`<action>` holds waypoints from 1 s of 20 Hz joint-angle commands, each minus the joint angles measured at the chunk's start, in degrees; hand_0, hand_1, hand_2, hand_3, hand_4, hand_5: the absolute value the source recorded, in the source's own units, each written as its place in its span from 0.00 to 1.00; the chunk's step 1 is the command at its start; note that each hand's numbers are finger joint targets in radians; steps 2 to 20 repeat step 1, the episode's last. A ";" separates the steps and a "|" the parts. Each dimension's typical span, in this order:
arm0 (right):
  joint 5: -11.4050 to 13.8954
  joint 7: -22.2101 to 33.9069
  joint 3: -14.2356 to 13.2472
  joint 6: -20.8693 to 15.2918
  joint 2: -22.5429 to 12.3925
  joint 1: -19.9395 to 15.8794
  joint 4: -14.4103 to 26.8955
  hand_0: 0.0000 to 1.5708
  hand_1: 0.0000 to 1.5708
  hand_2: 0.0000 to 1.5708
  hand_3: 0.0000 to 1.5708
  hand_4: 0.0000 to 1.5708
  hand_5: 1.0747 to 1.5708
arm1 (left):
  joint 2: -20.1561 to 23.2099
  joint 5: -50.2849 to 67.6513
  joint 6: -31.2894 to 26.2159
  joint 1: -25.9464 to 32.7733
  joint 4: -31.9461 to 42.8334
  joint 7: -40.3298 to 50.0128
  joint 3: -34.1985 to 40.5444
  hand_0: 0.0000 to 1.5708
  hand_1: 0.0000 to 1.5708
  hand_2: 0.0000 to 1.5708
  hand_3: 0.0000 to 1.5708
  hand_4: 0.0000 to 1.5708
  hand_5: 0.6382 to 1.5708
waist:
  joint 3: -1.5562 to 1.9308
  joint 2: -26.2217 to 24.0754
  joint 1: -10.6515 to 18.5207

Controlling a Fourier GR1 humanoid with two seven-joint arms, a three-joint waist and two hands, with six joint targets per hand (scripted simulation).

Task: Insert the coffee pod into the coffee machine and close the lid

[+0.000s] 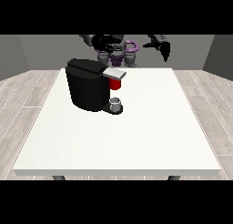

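White table (136, 141) | coffee machine (88, 86) left-centre | hand at view's right (163, 49) raised well apart, fingers relaxed, holding nothing

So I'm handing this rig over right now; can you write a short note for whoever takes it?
Hand at the view's right: raised above the table's far edge, holding nothing, fingers hanging relaxed.
Hand at the view's left: up near the torso, fingers not readable.
Coffee machine: on the white table, left of centre, lid looks down. Red part beneath the lid, possibly the pod. Small cup on the base.
Left: confirm the pod is seated and the lid fully shut.
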 commanded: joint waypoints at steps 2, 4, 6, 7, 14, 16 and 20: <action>-3.01 -1.54 1.58 1.00 0.40 10.96 -3.39 0.00 0.00 0.00 0.00 0.10 1.00 | 1.77 1.37 -0.84 3.68 0.44 0.00 2.14 0.00 0.00 0.00 0.00 0.12 1.00 | 0.01 -4.77 -3.81; -3.01 -1.54 1.58 1.00 0.40 10.96 -3.39 0.00 0.00 0.00 0.00 0.10 1.00 | 1.77 1.37 -0.84 3.68 0.44 0.00 2.14 0.00 0.00 0.00 0.00 0.12 1.00 | 0.01 -4.77 -3.81; -3.01 -1.54 1.58 1.00 0.40 10.96 -3.39 0.00 0.00 0.00 0.00 0.10 1.00 | 1.77 1.37 -0.84 3.68 0.44 0.00 2.14 0.00 0.00 0.00 0.00 0.12 1.00 | 0.01 -4.77 -3.81; -3.01 -1.54 1.58 1.00 0.40 10.96 -3.39 0.00 0.00 0.00 0.00 0.10 1.00 | 1.77 1.37 -0.84 3.68 0.44 0.00 2.14 0.00 0.00 0.00 0.00 0.12 1.00 | 0.01 -4.77 -3.81; -3.01 -1.54 1.58 1.00 0.40 10.96 -3.39 0.00 0.00 0.00 0.00 0.10 1.00 | 1.77 1.37 -0.84 3.68 0.44 0.00 2.14 0.00 0.00 0.00 0.00 0.12 1.00 | 0.01 -4.77 -3.81; -3.01 -1.54 1.58 1.00 0.40 10.96 -3.39 0.00 0.00 0.00 0.00 0.10 1.00 | 1.77 1.37 -0.84 3.68 0.44 0.00 2.14 0.00 0.00 0.00 0.00 0.12 1.00 | 0.01 -4.77 -3.81; -3.01 -1.54 1.58 1.00 0.40 10.96 -3.39 0.00 0.00 0.00 0.00 0.10 1.00 | 1.77 1.37 -0.84 3.68 0.44 0.00 2.14 0.00 0.00 0.00 0.00 0.12 1.00 | 0.01 -4.77 -3.81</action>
